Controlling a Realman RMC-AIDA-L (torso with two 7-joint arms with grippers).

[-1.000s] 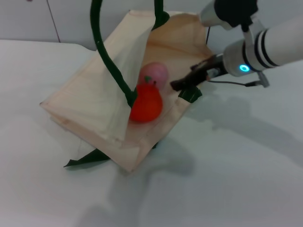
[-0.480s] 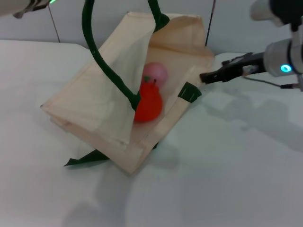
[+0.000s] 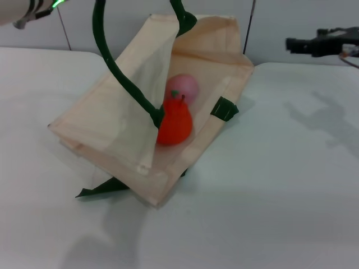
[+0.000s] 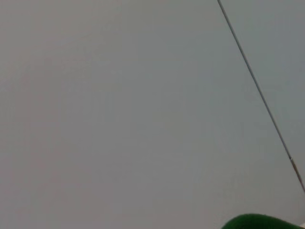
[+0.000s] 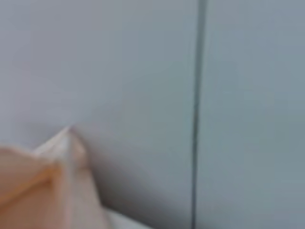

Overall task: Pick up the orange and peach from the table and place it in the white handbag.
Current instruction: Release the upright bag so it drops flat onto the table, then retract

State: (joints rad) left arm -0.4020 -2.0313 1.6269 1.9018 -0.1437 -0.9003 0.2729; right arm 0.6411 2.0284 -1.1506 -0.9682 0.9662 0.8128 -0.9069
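The white handbag [image 3: 112, 120] lies on the table with its mouth held open. Its upper green handle [image 3: 120, 78] rises past the top edge of the head view. Inside the opening rests the orange [image 3: 174, 123], and the peach [image 3: 184, 88] sits just behind it, touching it. My right gripper [image 3: 293, 44] hovers high at the far right, well away from the bag, with nothing held. Only part of my left arm [image 3: 25, 9] shows at the top left; its gripper is out of view. The left wrist view catches a bit of green handle [image 4: 257, 222]. A corner of the handbag [image 5: 45, 191] shows in the right wrist view.
A green tab [image 3: 224, 109] sticks out at the bag's right edge. The second green handle [image 3: 104, 188] lies flat on the white table [image 3: 269, 190] by the bag's near corner. A grey wall [image 3: 291, 17] runs behind the table.
My right gripper has drawn back from the bag's mouth, up and to the right. The lifted handle has shifted slightly left. The orange and peach have stayed inside the bag.
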